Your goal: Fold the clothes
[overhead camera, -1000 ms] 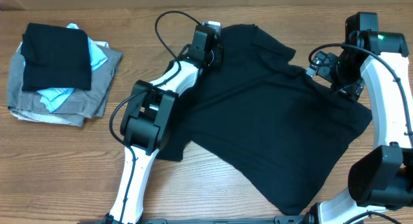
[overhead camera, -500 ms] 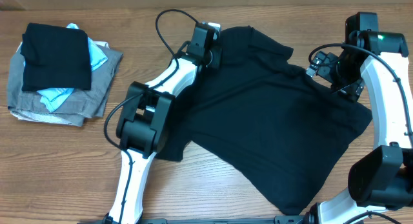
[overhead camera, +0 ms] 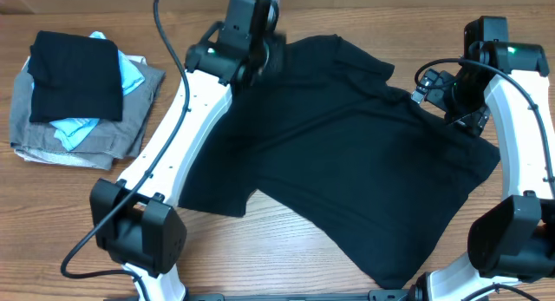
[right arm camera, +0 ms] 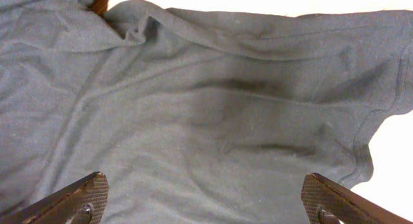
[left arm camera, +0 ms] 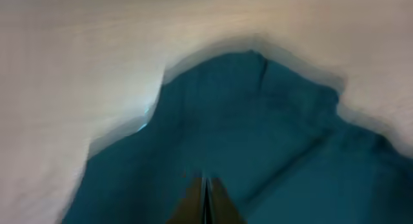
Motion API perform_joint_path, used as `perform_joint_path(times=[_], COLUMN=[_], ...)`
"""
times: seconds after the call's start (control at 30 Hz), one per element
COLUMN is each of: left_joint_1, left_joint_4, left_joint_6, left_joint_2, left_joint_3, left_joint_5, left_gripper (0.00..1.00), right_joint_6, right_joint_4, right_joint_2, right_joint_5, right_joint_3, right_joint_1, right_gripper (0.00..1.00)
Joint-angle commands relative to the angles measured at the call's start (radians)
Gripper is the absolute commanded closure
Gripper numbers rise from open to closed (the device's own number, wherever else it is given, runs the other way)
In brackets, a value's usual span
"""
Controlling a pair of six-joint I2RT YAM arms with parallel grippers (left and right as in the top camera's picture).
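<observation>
The black T-shirt (overhead camera: pixel 347 162) lies spread flat across the table's middle, its lower corner near the front edge. My left gripper (overhead camera: pixel 258 49) is raised over the shirt's upper left edge and blurred. In the left wrist view, the left gripper (left arm camera: pixel 204 185) is shut, the fingertips pressed together, with the shirt (left arm camera: pixel 258 133) some way below and no cloth seen between them. My right gripper (overhead camera: pixel 447 97) hovers over the shirt's right shoulder area. In the right wrist view the right gripper (right arm camera: pixel 206 201) is wide open above wrinkled fabric (right arm camera: pixel 213 108).
At the far left a folded black garment (overhead camera: pixel 76 75) tops a pile with a light-blue garment (overhead camera: pixel 74 127) and a grey one (overhead camera: pixel 87 149). Bare wooden table (overhead camera: pixel 286 240) shows along the front. Cables loop off both arms.
My left arm has swung up and outward, lifting its gripper off the shirt's upper left edge and uncovering the left sleeve. The shirt and right arm have not moved.
</observation>
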Motion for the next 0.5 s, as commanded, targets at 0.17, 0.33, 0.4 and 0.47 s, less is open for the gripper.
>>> perform_joint_path(times=[0.17,0.33,0.4,0.47], left_joint_1=[-0.048,-0.074,-0.068,-0.057], left_joint_4=[-0.452,-0.603,-0.632,-0.645], left_joint_6=[-0.08,-0.156,-0.151,-0.152], left_joint_2=[0.024,-0.034,-0.06,-0.093], left_joint_3=[-0.026,-0.027,-0.038,-0.067], left_joint_5=[-0.038,-0.121,-0.131,-0.134], left_gripper=[0.96,0.96,0.96,0.96], right_joint_6=[0.0,0.0,0.0,0.0], right_joint_4=[0.002,0.002,0.002,0.002], right_joint_2=[0.0,0.0,0.0,0.0], right_joint_5=[0.005,0.005,0.005,0.005], right_joint_3=[0.002,0.002,0.002,0.002], right_joint_1=[0.002,0.002,0.002,0.002], right_gripper=[0.0,0.0,0.0,0.0])
